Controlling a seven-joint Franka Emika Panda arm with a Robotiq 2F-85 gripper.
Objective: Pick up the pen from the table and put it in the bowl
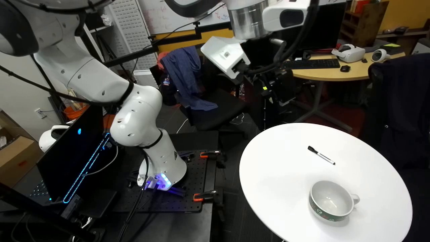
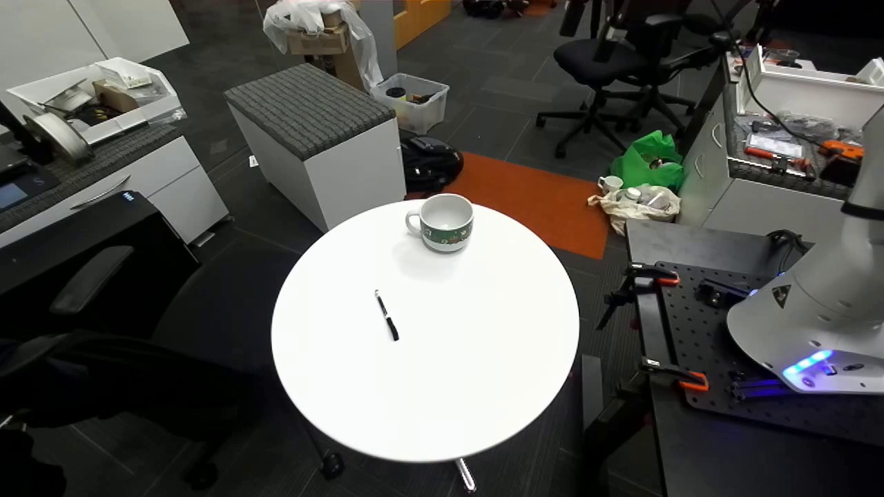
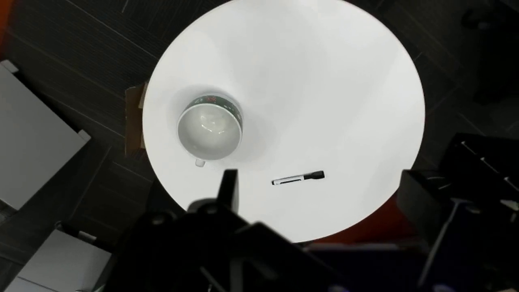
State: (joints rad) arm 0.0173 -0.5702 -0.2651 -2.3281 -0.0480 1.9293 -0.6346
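The pen (image 1: 321,155), a white marker with a black cap, lies flat on the round white table (image 1: 275,164). It also shows in an exterior view (image 2: 387,316) and in the wrist view (image 3: 292,179). The bowl (image 1: 331,198) is a white cup-like bowl with a handle and a green patterned band. It stands upright on the table, apart from the pen, also in an exterior view (image 2: 447,238) and the wrist view (image 3: 209,134). My gripper (image 3: 318,174) is open and empty, high above the table. In the wrist view the pen shows between its fingers, roughly along the line joining them.
A black bench (image 2: 663,414) with clamps carries the robot base beside the table. A dark chair (image 2: 214,310) stands close to the table's edge. A tan desk (image 1: 356,69) with a monitor and headset stands behind, and a grey-topped cabinet (image 2: 311,110) stands near the table.
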